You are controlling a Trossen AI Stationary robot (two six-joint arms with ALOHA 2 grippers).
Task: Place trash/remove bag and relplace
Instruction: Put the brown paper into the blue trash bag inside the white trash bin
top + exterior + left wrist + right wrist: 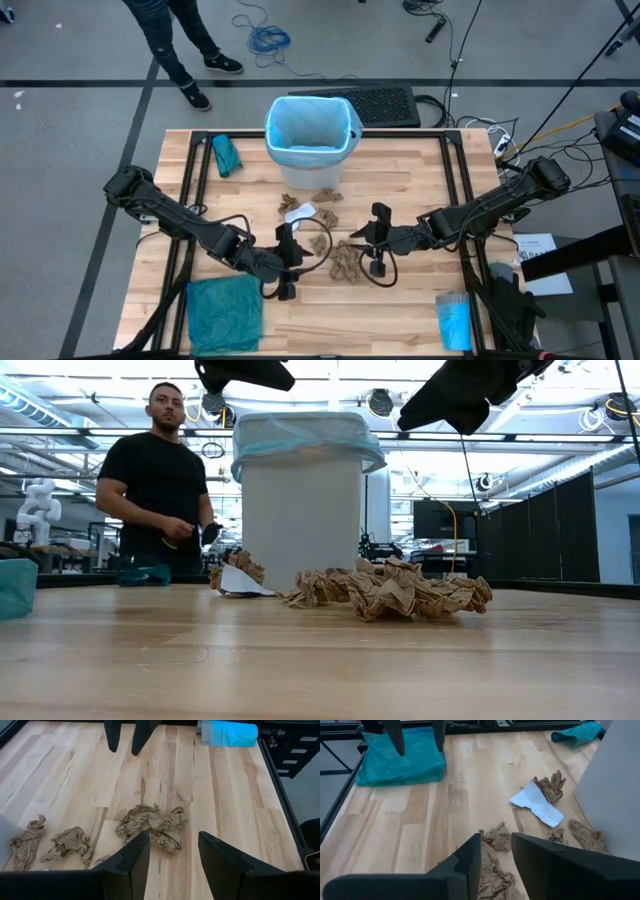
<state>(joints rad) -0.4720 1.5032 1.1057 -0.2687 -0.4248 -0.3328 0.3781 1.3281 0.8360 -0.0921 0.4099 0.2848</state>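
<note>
**Both my end effectors above the paper scraps, nothing held**

Some things I cannot see well. In the low view my two arms are cut off at the upper edge, so only dark shapes show there. The inside of the white bin (pixel 311 130) is not visible from table height. I do not find the red-and-white tube in any view; a flat white piece (pixel 538 803) lies beside one brown scrap, but I cannot tell what it is.

My left end effector (pixel 287 262) hangs over the wooden surface (pixel 400 300), just beside the large crumpled paper clump (pixel 347 259). Its fingers (pixel 131 862) stand partly apart and hold nothing. My right end effector (pixel 378 240) is on the other side of the same clump, fingers (pixel 465 862) apart by a narrower gap, also empty.

I count about five brown paper scraps: the large clump between my end effectors, and four smaller ones (pixel 326 194) between it and the bin.

The light blue bag (pixel 300 155) is one, lining the bin, its edge folded over the rim. There are two teal-green plastic bags: one flat (pixel 225 313) at the near left corner, one bunched (pixel 226 153) left of the bin. One bright-blue roll (pixel 453 320) lies near the right corner.

A person (pixel 160 480) stands beyond the surface.
</note>
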